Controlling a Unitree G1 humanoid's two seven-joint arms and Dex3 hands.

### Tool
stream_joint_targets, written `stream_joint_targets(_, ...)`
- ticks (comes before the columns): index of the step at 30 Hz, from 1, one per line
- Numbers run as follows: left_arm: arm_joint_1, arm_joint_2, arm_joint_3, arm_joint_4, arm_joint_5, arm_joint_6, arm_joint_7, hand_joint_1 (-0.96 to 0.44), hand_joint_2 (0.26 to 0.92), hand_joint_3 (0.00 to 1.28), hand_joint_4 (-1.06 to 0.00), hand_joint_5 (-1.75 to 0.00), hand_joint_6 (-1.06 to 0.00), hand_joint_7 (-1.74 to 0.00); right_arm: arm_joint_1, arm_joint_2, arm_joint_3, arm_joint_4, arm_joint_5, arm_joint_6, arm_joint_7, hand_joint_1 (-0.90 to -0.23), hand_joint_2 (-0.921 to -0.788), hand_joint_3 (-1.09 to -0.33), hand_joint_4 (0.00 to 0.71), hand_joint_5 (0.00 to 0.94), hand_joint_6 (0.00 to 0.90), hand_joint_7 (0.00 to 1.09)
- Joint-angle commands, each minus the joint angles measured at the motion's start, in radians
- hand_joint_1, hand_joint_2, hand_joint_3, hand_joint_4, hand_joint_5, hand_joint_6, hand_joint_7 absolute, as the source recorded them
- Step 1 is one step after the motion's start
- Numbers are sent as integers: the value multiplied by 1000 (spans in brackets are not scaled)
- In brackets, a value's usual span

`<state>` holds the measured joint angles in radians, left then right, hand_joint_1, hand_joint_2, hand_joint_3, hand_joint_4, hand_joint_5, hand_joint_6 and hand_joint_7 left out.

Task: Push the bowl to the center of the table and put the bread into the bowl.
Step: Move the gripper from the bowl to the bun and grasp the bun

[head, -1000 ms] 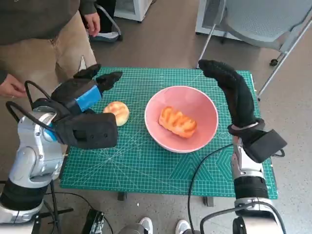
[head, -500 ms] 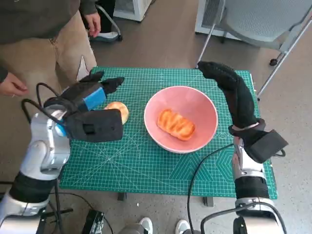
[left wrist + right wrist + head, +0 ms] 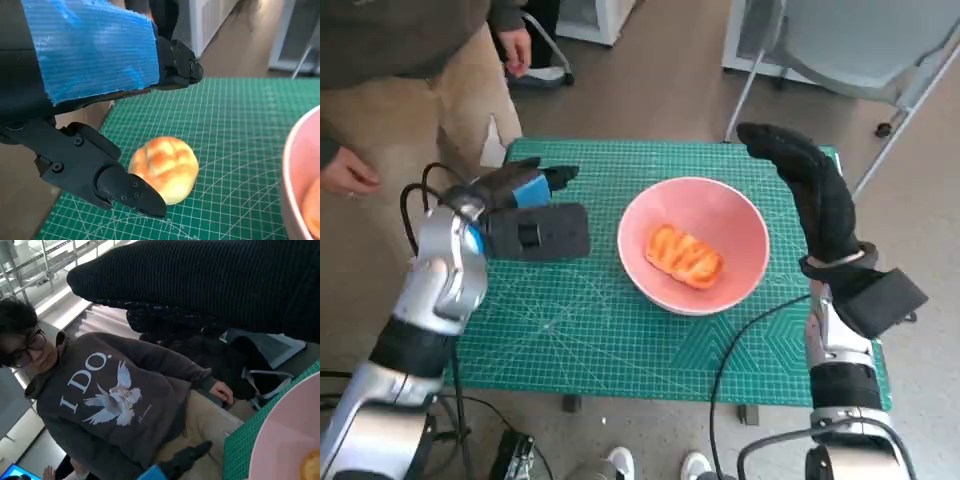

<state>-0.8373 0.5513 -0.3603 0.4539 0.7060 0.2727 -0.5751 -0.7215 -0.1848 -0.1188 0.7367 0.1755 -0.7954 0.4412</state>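
Note:
A pink bowl sits near the middle of the green mat with a golden ridged bread inside it. In the head view my left hand hovers left of the bowl and hides a second bread. The left wrist view shows that round bun lying on the mat between the spread fingers and the thumb, with no contact seen. My right hand is raised beside the bowl's right rim, fingers extended, holding nothing. The right wrist view shows the bowl's rim.
A person stands at the table's far left corner, one hand close to my left arm; the person also fills the right wrist view. A grey chair stands behind the table's far right corner.
My left hand has moved forward and down over the round bun, which it now hides in the head view. The bowl, its bread and my right hand have hardly moved.

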Motion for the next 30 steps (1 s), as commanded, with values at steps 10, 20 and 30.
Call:
stream_joint_targets(10, -141, -74, -73, 262, 9, -18, 45, -523, 706, 0, 1, 1, -181, 0, 46, -11, -4, -24, 6, 33, 2, -709, -921, -834, 152, 0, -1, 399)
stream_joint_targets(20, -183, -99, -93, 375, -2, -29, 56, -514, 709, 2, 1, 1, -180, 0, 55, -13, -6, -33, 7, 37, -1, -715, -921, -834, 152, 0, -1, 398)
stream_joint_targets(30, -213, -123, -107, 469, -6, -44, 79, -489, 712, 2, 1, 1, -181, -1, 62, -13, -7, -48, 2, 44, -9, -713, -921, -834, 152, 0, -1, 398)
